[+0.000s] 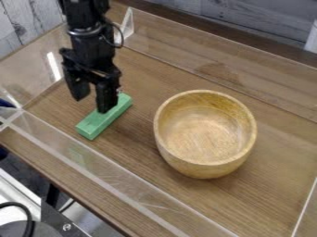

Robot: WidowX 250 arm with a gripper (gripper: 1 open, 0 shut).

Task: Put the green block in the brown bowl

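The green block [102, 119] lies flat on the wooden table, its long axis running from near left to far right. My black gripper [93, 95] hangs over the block's far end, open, with a finger [107, 97] standing in front of the block's upper part. Nothing sits between the fingers. The brown bowl [206, 132] stands to the right of the block, empty, less than half a block's length away from it.
A clear plastic wall [74, 153] runs along the near side of the table, and another edge rises at the far right [303, 208]. Grey planks form the backdrop at the far left.
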